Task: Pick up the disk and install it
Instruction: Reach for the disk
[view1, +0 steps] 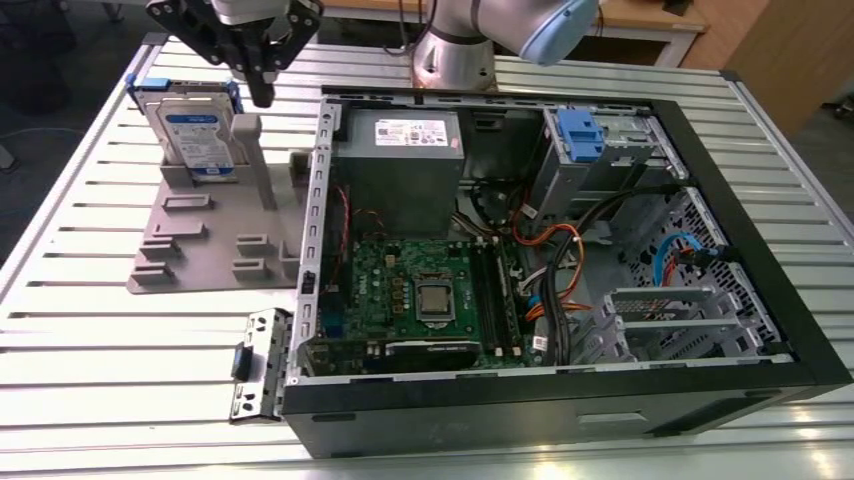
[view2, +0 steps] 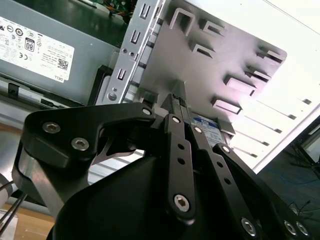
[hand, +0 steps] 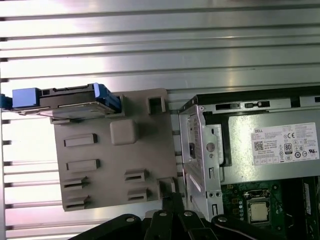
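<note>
None of the task had been completed, as far as could be judged. The disk (view1: 195, 135) stood on edge in its blue caddy, slotted into a grey holder (view1: 200, 240) that lay on the table (view1: 107, 340) just outside the computer case (view1: 747, 230), along the case wall nearest the power supply (view1: 400, 170). In the first wrist view the disk (hand: 75, 102) sat at the end of the holder (hand: 115, 165) farther from the case's motherboard. In the second wrist view a strip of its label (view2: 207, 123) showed past the linkage, against the holder (view2: 215, 55).

The pincer (view1: 260, 90) hung above the holder, outside the case, higher than the disk and over the gap between the disk and the case wall. It touched nothing. Its fingers looked clenched tip to tip on empty air in the exterior view, and both wrist views (view2: 177, 102) (hand: 172, 197) showed the tips drawn together with nothing between them.

Inside the case, a drive cage (view1: 594, 140) with a blue plastic part stood on the far side of the power supply from the disk, and no disk could be seen seated in it. The motherboard (view1: 414, 290) and loose cables lay open below. By this reading the whole job was left to do: the grasp, the lift out of the holder, the carry over the case wall, and the seating.
</note>
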